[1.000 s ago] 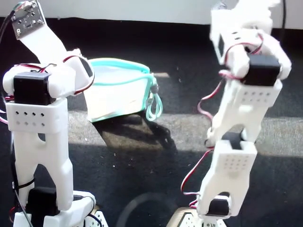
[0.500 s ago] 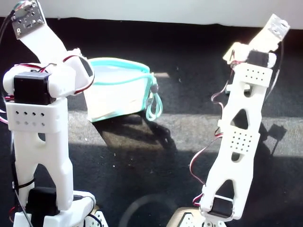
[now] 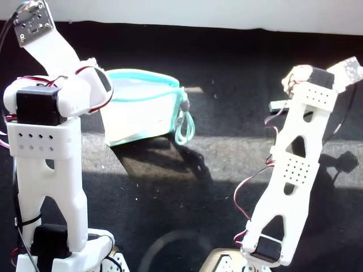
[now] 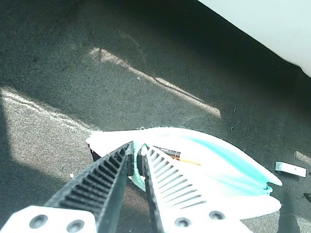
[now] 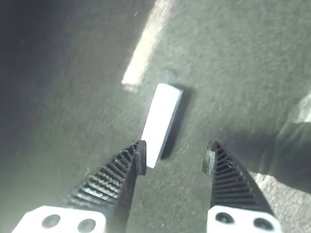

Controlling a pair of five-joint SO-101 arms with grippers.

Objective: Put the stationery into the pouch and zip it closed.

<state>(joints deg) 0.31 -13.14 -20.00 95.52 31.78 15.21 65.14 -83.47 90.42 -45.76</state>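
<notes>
The white pouch [image 3: 142,110] with a teal zipper stands open on the dark mat, left of centre in the high view. My left gripper [image 4: 136,154] is shut on the pouch's teal rim [image 4: 132,165] and holds the mouth open. An orange and black pencil [image 4: 172,155] lies inside the pouch [image 4: 214,170]. A small white eraser [image 5: 160,124] lies flat on the mat, apart from the pouch. My right gripper [image 5: 175,158] hangs open just above it, one fingertip beside the eraser's near end. The eraser [image 3: 279,105] peeks out beside the right arm [image 3: 292,170].
The dark mat [image 3: 227,170] has sunlit bands across it. A white wall edge [image 3: 198,11] runs along the back. The left arm's tall white body [image 3: 48,153] stands in front of the pouch's left side. The pouch's teal loop [image 3: 184,127] hangs at its right end.
The right arm has swung right and leaned down toward the eraser. The left arm and the pouch have kept still.
</notes>
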